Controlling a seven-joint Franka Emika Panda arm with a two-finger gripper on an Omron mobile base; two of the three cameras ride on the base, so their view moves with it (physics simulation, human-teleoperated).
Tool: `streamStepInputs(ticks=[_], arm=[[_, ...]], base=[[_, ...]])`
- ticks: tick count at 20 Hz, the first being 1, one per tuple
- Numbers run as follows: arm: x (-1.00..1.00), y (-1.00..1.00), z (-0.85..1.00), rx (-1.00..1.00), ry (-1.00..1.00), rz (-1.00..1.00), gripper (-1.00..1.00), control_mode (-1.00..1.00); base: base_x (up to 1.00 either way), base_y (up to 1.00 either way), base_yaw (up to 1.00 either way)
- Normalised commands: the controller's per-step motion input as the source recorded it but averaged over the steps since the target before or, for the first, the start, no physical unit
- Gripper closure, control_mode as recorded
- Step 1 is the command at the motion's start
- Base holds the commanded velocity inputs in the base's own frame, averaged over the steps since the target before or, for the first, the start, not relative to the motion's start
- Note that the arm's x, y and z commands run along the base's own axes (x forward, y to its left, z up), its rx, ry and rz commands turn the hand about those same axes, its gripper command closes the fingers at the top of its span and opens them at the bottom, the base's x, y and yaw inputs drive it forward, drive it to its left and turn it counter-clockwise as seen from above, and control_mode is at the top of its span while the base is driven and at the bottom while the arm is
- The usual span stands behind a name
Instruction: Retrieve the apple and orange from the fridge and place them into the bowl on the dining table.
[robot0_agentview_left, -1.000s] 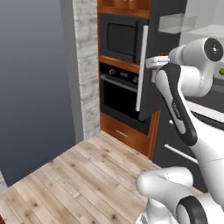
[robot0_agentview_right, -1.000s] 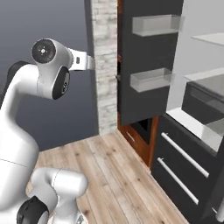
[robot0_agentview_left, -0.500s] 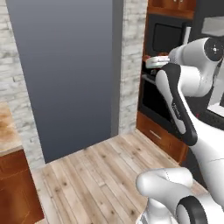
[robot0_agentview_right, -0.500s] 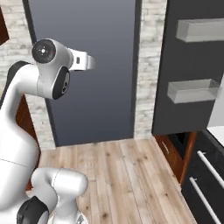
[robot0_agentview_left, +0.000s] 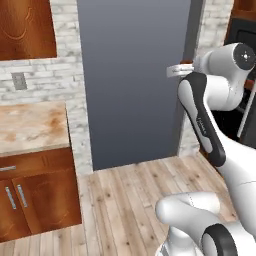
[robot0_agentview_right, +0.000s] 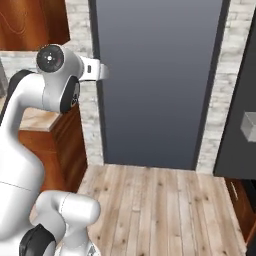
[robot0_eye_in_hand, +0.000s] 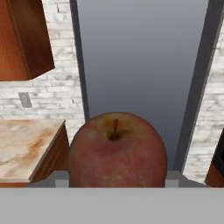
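I'm holding the apple in my gripper; the jaws are standing apart around the fruit, clamped on its sides, with only the grey tips showing at the apple's lower left and lower right in the hand view. The apple is sitting stem up, red with yellowish patches, directly in front of the grey doorway.

Taking that grey doorway as the landmark: it is a tall flat dark grey panel with a darker frame, and white brick wall is running on both sides of it. Left of the doorway, a beige marble counter with rust-brown blotches is sitting over wooden cabinets with bar handles, and a wooden upper cabinet is hanging above that counter. A wall outlet is sitting on the brick between the upper cabinet and the counter, left of the doorway. Below the doorway, a pale wood plank floor is spreading toward me.

In the right base view, the dark edge of the fridge is showing to the right of the doorway, with a small pale shelf piece on it. My arm's wrist is reaching across the doorway's left edge in that view.
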Motion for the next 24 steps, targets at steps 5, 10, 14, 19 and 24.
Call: streamStepInputs(ticks=[5,10,14,19,24], arm=[[0.0,0.0,0.0,0.0,0.0,0.0,1.0,1.0],[0.0,0.0,0.0,0.0,0.0,0.0,1.0,1.0],[0.0,0.0,0.0,0.0,0.0,0.0,1.0,1.0],[0.0,0.0,0.0,0.0,0.0,0.0,1.0,1.0],[0.0,0.0,0.0,0.0,0.0,0.0,1.0,1.0]], base=[[-0.62,0.0,0.4],[-0.75,0.0,0.39],[-0.71,0.0,0.39],[-0.44,0.0,0.46],[-0.32,0.0,0.5]])
